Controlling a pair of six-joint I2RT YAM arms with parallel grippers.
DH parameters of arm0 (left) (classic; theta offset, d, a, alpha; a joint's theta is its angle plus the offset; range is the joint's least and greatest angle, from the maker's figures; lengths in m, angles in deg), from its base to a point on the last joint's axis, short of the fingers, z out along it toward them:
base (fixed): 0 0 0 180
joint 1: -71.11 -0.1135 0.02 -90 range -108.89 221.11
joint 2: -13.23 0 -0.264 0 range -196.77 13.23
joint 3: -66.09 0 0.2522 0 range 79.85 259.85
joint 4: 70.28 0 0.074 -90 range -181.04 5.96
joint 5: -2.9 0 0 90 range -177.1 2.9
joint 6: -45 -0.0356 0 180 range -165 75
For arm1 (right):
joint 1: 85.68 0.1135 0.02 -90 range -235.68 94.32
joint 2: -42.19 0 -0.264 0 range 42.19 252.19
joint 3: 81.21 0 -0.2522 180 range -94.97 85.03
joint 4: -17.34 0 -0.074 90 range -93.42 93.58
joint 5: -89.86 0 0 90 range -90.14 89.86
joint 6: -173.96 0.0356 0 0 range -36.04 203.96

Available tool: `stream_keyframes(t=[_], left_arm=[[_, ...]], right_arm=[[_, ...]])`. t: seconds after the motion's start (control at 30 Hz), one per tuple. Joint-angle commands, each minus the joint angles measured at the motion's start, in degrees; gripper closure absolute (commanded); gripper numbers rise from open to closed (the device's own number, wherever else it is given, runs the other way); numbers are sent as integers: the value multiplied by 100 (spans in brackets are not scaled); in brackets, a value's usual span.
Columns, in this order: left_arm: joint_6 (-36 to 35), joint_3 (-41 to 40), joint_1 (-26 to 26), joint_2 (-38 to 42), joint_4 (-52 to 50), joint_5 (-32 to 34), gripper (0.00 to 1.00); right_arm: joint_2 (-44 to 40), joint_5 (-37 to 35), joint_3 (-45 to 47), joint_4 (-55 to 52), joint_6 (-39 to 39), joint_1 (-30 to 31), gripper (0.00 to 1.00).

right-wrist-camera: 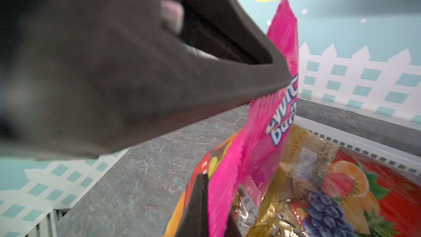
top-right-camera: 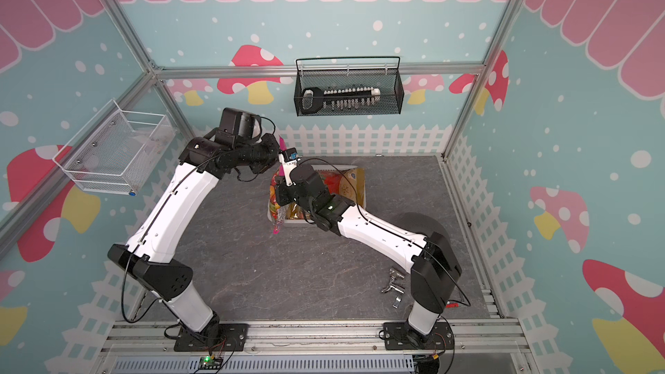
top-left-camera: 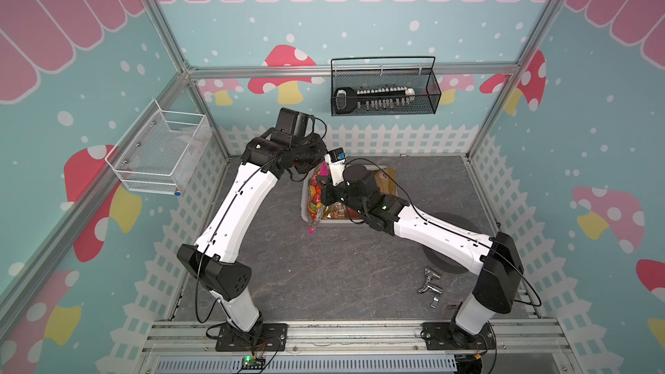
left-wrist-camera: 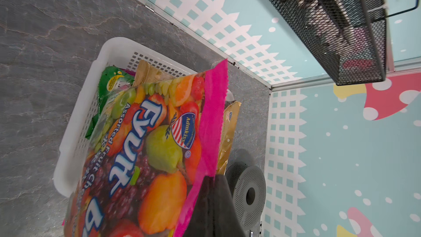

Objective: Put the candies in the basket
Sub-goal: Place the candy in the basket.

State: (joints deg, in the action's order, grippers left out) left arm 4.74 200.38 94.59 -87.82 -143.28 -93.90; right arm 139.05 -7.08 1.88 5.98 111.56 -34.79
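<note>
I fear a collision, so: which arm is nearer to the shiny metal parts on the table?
Right. The right arm stands with its elbow and lower link just beside the metal parts; the left arm stands on the opposite side of the table, far from them.

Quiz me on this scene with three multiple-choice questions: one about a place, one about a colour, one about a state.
1. The red bag lies: A in the basket; B on the table; C in the black wall basket.
2. The fruit bag has an edge that is: A green; B pink; C white.
3. The left gripper is: A open; B shut on a metal part; C shut on the fruit bag.
Answers: A, perforated walls surround it; B, its serrated strip is pink; C, a finger pinches that pink edge.
</note>
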Motion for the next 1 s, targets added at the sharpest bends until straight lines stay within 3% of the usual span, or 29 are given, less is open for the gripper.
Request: stream_keyframes(t=[0.0,0.1,0.23,0.37,0.4,0.57,0.8,0.87,0.97], left_arm=[[-283,333,-194,-484,1201,671,99],[-393,546,-203,-892,1223,401,71],[-612,829,-211,-1170,1223,-236,42],[-938,758,-237,-964,1223,-168,6],[-1029,654,-253,-847,1228,-47,1],[-1004,-740,-498,-15,1470,291,1],[-658,-4067,-1076,1345,2526,-377,1],[-750,-4646,-1161,1538,2724,-574,2],[-807,-5250,-1168,1696,2929,-716,11]], right_arm=[[-78,226,316,-21,-43,77,100],[-5,375,545,-20,164,-155,100],[-95,524,861,33,359,-453,100],[-269,435,1170,72,380,-711,100],[-298,444,1258,85,418,-798,100],[-382,628,1739,393,511,-1123,100],[-342,765,2496,874,995,-1345,100],[-287,810,2550,940,1024,-1345,100],[-218,745,2545,921,1189,-1348,100]])
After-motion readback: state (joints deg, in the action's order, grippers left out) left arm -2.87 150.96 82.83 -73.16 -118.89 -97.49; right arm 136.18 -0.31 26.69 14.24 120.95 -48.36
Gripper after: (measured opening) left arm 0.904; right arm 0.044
